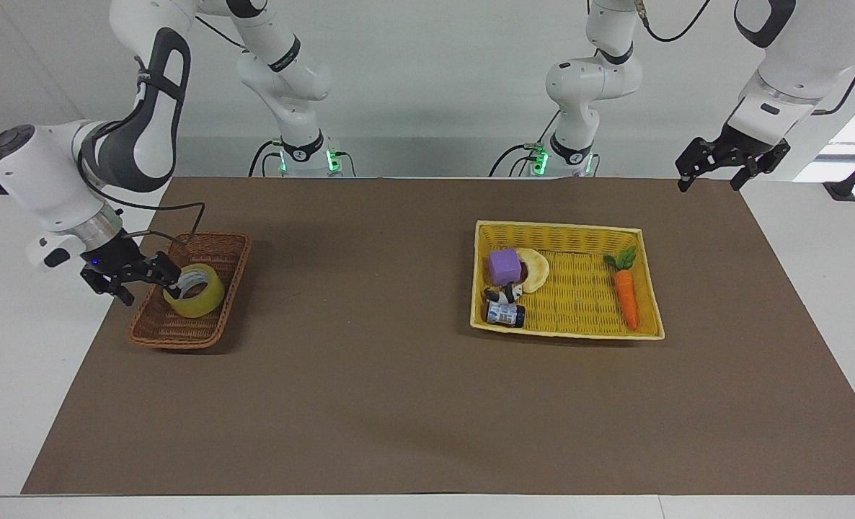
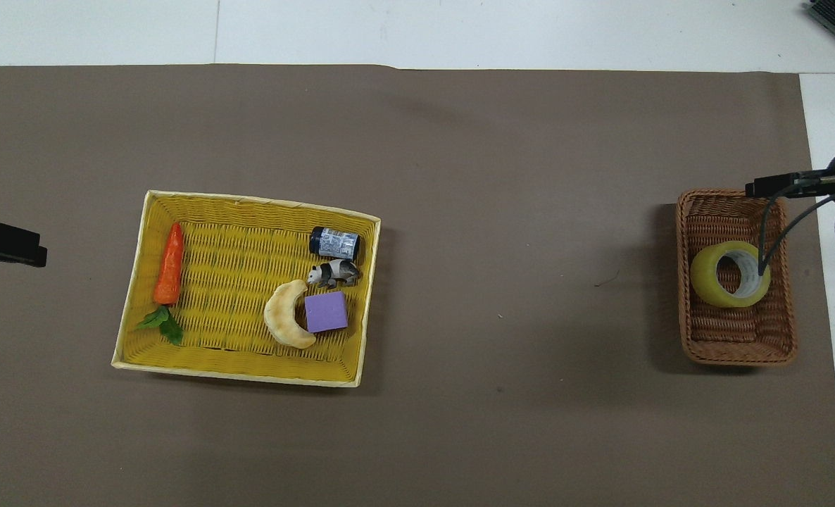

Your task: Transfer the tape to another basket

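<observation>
The yellow-green tape point(image 1: 195, 291) rests tilted in the small brown wicker basket point(image 1: 215, 249) at the right arm's end of the table. It also shows in the overhead view point(image 2: 706, 276), leaning in the basket point(image 2: 734, 345). My right gripper point(image 1: 139, 281) is open and raised well above the basket, clear of the tape. My left gripper point(image 1: 710, 176) is open and empty, raised over the middle of the table's edge at the left arm's end, waiting.
A large yellow basket point(image 1: 564, 229) toward the left arm's end holds a carrot point(image 1: 626, 295), a purple block point(image 1: 504, 267), a pale crescent biscuit point(image 1: 534, 268), a panda figure point(image 1: 508, 293) and a small dark jar point(image 1: 505, 313). A brown mat point(image 1: 370, 375) covers the table.
</observation>
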Motion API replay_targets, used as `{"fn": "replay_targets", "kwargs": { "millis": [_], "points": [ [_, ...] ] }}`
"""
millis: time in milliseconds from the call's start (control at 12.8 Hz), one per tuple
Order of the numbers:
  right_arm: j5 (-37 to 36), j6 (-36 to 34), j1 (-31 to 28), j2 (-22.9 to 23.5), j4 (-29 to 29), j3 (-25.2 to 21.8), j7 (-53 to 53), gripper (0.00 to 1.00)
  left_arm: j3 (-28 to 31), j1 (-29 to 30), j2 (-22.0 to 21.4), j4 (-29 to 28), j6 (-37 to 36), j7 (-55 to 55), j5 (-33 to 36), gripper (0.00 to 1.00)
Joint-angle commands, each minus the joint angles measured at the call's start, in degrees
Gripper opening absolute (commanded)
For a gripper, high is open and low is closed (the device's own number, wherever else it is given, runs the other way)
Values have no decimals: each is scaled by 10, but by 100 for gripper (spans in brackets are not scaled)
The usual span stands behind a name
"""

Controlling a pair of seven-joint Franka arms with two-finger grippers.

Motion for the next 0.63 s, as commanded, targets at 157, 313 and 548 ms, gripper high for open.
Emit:
{"fn": "replay_targets", "kwargs": {
  "millis": [157,313,548],
  "points": [
    [-39,-111,59,-82,3,2,180,100,-1,3,-10,-10,3,-7,8,100],
    [-51,-151,92,-111,3,2,247,100,-1,2,-10,-10,3,-6,8,100],
    [-62,-190,154,-136,0,5,353,100,-1,2,-10,-10,3,-6,8,100]
  ]
}}
